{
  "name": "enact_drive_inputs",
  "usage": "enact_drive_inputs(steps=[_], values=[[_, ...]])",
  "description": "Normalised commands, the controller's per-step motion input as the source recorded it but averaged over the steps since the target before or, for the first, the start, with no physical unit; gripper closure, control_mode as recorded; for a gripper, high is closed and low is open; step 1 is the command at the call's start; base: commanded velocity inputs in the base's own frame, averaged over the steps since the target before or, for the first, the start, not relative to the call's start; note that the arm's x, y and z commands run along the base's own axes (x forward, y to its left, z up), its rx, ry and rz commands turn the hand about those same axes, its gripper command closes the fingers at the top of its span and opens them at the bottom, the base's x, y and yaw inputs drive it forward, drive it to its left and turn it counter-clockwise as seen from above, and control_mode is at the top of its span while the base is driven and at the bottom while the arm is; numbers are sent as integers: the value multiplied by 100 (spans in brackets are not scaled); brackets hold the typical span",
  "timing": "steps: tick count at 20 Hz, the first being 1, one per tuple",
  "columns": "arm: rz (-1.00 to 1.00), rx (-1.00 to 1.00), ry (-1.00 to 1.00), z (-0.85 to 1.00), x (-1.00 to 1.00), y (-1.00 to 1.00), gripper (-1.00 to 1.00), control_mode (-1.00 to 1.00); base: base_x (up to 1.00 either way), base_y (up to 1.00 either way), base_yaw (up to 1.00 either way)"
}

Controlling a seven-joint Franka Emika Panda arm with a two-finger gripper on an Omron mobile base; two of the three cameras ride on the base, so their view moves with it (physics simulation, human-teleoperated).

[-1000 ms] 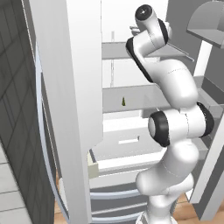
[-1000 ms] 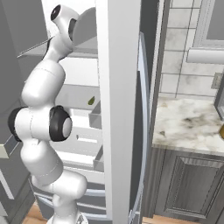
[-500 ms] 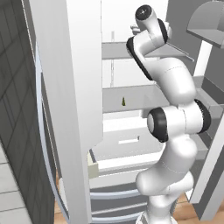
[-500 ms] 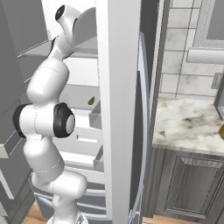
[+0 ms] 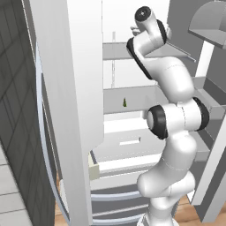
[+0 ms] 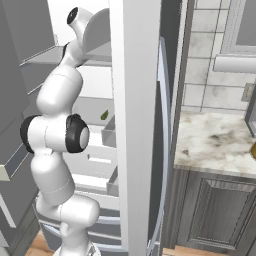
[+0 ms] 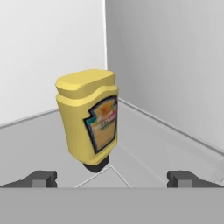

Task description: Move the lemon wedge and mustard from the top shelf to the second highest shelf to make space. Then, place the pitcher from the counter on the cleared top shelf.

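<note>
The mustard (image 7: 87, 118), a squat yellow bottle with a red-and-green label, stands on the grey top shelf (image 7: 39, 144) near the fridge's back corner. My gripper (image 7: 113, 179) is open just in front of it, one fingertip on each side, and touches nothing. In the base views my arm reaches up to the top shelf (image 5: 115, 51) and the wrist hides the hand. The lemon wedge (image 5: 125, 102) (image 6: 104, 115), tiny and olive-green, lies on the second highest shelf (image 5: 137, 95). The marbled counter (image 6: 215, 145) is to the right of the fridge.
The open fridge door (image 5: 66, 110) stands close on the left, and the other door (image 6: 135, 125) on the right. White drawers (image 5: 128, 145) sit below the shelves. Grey door bins (image 5: 212, 22) hang at the upper right. A yellow-orange object (image 6: 252, 125) is cut off at the counter's right edge.
My upper arm and wrist have shifted a little further in toward the top shelf. The lemon wedge has stayed where it was.
</note>
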Motion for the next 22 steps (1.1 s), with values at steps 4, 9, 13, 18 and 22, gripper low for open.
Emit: enact_drive_inputs(steps=[4, 9, 13, 18, 22], values=[[-1, 0, 0, -3, 18, -4, -100, -100, 0, 0, 0], [0, 0, 0, -3, 15, -8, -100, -100, 0, 0, 0], [0, 0, 0, -3, 11, -11, -100, -100, 0, 0, 0], [0, 0, 0, -4, 8, -11, -100, -100, 0, 0, 0], [0, 0, 0, -6, 7, -11, -100, -100, 0, 0, 0]])
